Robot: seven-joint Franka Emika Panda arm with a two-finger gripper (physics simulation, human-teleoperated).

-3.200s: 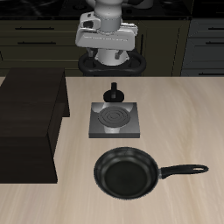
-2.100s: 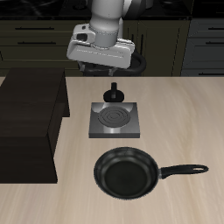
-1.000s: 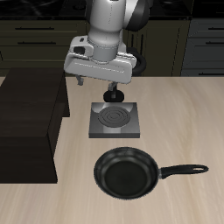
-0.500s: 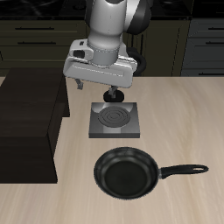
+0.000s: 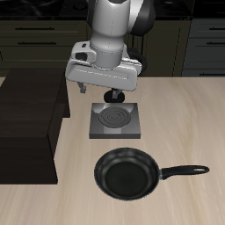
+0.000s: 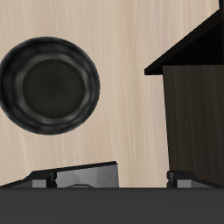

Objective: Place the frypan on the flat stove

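frypan (image 5: 127,173): sits on the surface (image 5: 189,114) near the front edge, handle flat
stove (image 5: 115,121): just behind the frypan, apart
end effector (image 5: 99,88): above the stove's back, holding nothing, opening can't tell
writing: nothing readable

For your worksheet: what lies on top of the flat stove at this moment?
Nothing rests on the flat stove: its spiral coil shows bare. The frypan sits on the table nearer the front edge. The arm above doesn't hide the stove's back edge.
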